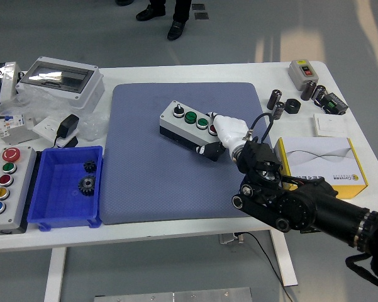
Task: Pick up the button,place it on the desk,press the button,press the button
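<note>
The button box was lying on the blue mat, gripped at its right end by the right robot hand, fingers closed around it, presumably for setting down.

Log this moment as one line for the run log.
right hand: gripping right end of button box | box: on blue mat, red button beside the hand | left hand: not in view

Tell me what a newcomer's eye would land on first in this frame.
Probably the right hand, white with black fingertips, curled on the right end of the grey button box at the centre of the blue mat. Next, the bright blue bin holding two gears at left.
</note>
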